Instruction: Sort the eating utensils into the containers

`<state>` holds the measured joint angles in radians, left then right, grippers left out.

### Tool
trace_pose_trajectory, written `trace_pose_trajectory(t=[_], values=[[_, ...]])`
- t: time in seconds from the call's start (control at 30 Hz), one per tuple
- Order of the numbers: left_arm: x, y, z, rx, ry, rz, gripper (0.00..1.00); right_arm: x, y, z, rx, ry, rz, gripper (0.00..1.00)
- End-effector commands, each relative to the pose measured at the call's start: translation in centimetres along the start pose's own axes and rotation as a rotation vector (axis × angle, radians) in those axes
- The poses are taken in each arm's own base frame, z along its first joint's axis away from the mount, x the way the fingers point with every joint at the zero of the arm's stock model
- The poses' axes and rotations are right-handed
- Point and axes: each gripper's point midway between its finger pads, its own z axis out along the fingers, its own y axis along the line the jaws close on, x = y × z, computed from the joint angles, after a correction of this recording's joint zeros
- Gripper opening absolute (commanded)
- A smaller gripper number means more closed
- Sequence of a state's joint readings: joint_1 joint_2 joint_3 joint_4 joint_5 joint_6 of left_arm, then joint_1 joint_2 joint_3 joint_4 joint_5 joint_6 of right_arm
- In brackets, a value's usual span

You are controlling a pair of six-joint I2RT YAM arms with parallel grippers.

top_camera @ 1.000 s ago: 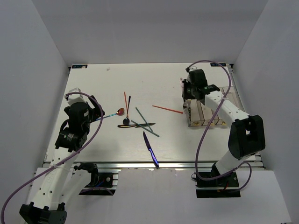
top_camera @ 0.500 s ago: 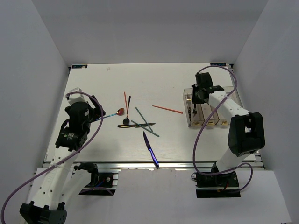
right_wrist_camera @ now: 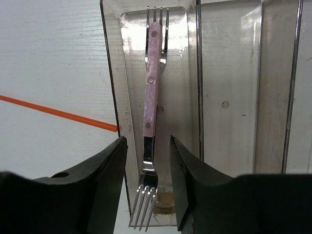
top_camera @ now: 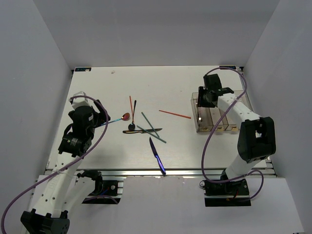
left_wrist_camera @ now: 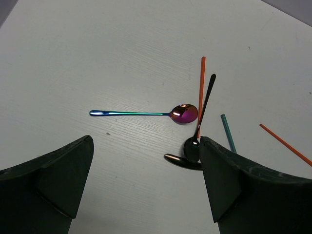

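Note:
The containers (top_camera: 220, 120) are a row of clear brownish bins at the right. In the right wrist view a pink-handled fork (right_wrist_camera: 150, 97) lies in the leftmost bin (right_wrist_camera: 109, 83), and a second set of tines shows at its far end. My right gripper (right_wrist_camera: 147, 144) is open above that bin, a finger on each side of the fork; it also shows in the top view (top_camera: 204, 99). My left gripper (left_wrist_camera: 145, 142) is open and empty above the table, near the red-bowled spoon (left_wrist_camera: 184, 113). The black spoon (left_wrist_camera: 192, 147) and the dark knife (left_wrist_camera: 179, 161) lie by it.
On the table's middle lie a red chopstick (top_camera: 130, 104), teal chopsticks (top_camera: 149, 123), a second red chopstick (top_camera: 174, 114) and the blue knife (top_camera: 157, 155) near the front edge. White walls close in the sides. Purple cables loop from both arms.
The right gripper carried the fork over the leftmost bin and let it go; the fork now lies in the bin. The left arm has barely moved.

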<state>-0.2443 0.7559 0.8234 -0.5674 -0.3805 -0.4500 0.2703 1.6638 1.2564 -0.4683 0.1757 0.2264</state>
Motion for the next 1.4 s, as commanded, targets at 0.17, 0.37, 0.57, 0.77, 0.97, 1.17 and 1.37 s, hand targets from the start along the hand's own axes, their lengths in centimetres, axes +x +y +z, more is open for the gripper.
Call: trace_pose_trajectory(t=[0.17, 0.37, 0.57, 0.77, 0.97, 1.17, 1.37], values=[[0.0, 0.0, 0.0, 0.005, -0.003, 0.005, 0.98, -2.7, 5.1, -3.8, -0.224, -0.103, -0.074, 0.52], [0.0, 0.2, 0.1, -0.005, -0.004, 0.005, 0.98, 1.0, 13.7, -6.7, -0.306, -0.084, -0.283, 0.89], [-0.3, 0.6, -0.1, -0.026, -0.017, 0.000, 0.98, 6.2, 19.3, -9.6, -0.321, -0.104, -0.295, 0.89], [-0.2, 0.9, 0.0, -0.047, -0.013, -0.001, 0.98, 8.2, 21.7, -9.8, -0.289, -0.116, -0.341, 0.89], [-0.2, 0.7, 0.0, -0.035, -0.012, 0.000, 0.98, 6.2, 21.4, -4.1, -0.342, -0.005, -0.564, 0.85], [-0.1, 0.6, 0.1, -0.030, -0.009, 0.002, 0.98, 2.1, 19.0, 0.6, -0.358, 0.062, -0.622, 0.83], [0.0, 0.2, 0.2, -0.010, -0.004, 0.004, 0.98, 2.0, 17.7, 2.8, -0.330, 0.123, -0.674, 0.82]])
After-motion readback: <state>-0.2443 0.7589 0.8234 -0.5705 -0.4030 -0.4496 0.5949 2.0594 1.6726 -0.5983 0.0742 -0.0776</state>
